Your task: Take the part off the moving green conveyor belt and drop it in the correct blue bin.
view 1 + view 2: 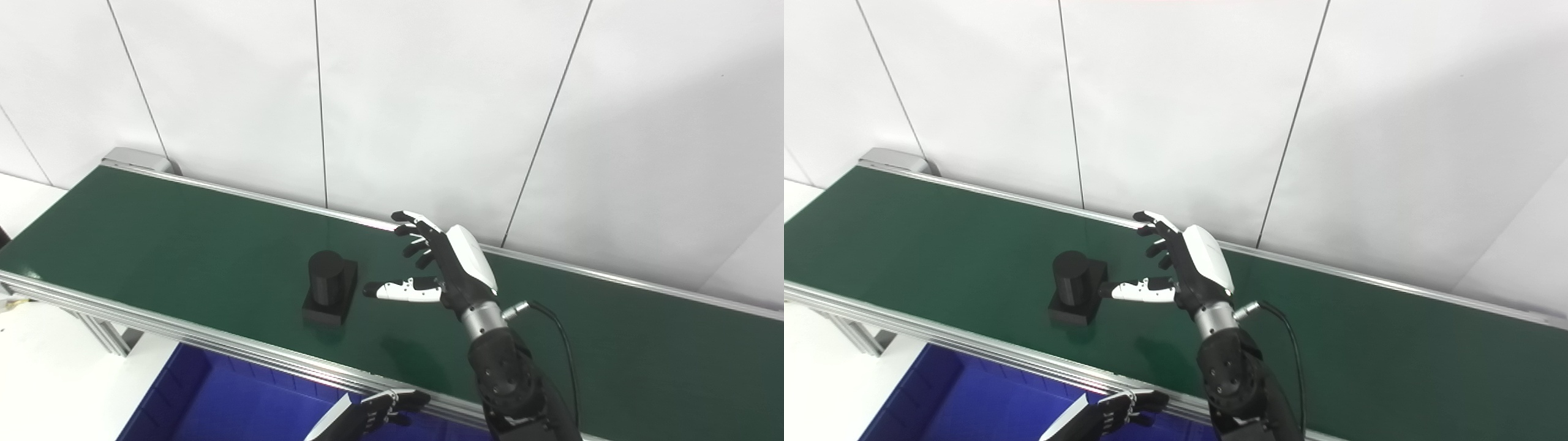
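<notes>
A black part (329, 286), a short cylinder on a square base, rides on the green conveyor belt (153, 233) near its front rail. My right hand (436, 263) hovers over the belt just right of the part, open, fingers spread and thumb pointing at it, a small gap between them. My left hand (383, 409) shows only partly at the bottom edge, below the belt's front rail and above the blue bin (233, 398); it is open and nothing shows in it.
The belt's aluminium front rail (184, 334) runs diagonally between the belt and the blue bin. A white panelled wall (429, 92) stands close behind the belt. A black cable (560, 331) loops off my right wrist.
</notes>
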`<state>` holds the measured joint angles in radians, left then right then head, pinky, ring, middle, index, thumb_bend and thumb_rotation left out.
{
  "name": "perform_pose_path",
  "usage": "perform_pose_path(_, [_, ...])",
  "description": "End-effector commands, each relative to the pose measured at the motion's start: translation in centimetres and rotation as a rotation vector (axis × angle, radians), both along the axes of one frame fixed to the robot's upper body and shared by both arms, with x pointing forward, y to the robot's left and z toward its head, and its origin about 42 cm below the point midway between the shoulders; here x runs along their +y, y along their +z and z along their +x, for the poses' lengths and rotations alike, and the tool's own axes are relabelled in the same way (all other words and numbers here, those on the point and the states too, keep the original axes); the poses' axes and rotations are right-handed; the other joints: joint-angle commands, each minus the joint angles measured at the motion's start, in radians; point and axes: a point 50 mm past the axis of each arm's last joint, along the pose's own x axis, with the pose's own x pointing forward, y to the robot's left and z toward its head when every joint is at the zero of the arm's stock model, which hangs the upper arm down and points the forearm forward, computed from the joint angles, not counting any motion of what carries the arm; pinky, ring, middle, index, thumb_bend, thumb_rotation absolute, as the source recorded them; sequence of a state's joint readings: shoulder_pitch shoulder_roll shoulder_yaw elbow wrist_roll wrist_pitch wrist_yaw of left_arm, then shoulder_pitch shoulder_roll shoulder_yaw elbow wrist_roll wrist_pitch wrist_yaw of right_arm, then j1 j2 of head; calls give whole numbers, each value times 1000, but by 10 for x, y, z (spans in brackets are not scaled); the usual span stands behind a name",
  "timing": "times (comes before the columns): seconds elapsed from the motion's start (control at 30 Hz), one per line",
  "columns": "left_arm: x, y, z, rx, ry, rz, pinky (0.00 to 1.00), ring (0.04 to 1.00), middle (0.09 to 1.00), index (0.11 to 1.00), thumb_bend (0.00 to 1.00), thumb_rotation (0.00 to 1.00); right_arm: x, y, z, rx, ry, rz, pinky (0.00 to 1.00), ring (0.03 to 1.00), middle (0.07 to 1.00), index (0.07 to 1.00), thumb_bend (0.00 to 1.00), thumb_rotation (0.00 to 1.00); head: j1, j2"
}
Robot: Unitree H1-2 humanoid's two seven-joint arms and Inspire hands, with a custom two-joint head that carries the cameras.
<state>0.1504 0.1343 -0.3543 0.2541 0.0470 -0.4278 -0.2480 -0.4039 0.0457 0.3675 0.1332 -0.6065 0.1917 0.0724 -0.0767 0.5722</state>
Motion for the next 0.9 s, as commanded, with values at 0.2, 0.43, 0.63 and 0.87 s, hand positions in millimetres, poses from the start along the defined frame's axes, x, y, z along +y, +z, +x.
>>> perform_pose_path(0.2, [-6, 10, 7, -85, -44, 19, 752, 838, 860, 814, 903, 231, 34, 12, 21, 5, 43, -22, 550, 665, 818, 847, 833, 342, -13, 13])
perform_pose_path(0.43, [-10, 11, 8, -95, -59, 32, 761, 846, 872, 816, 903, 242, 44, 3, 33, 40, 65, -53, 573, 683, 831, 848, 829, 348, -11, 18])
perform_pose_path(0.63, [-13, 13, 7, -113, -69, 55, 786, 853, 876, 828, 900, 260, 49, -9, 41, 78, 71, -88, 581, 694, 829, 844, 828, 323, -8, 24])
perform_pose_path(0.87, [-14, 14, 5, -117, -75, 54, 772, 839, 865, 825, 889, 242, 54, -19, 44, 83, 64, -114, 543, 668, 809, 828, 797, 263, -7, 29])
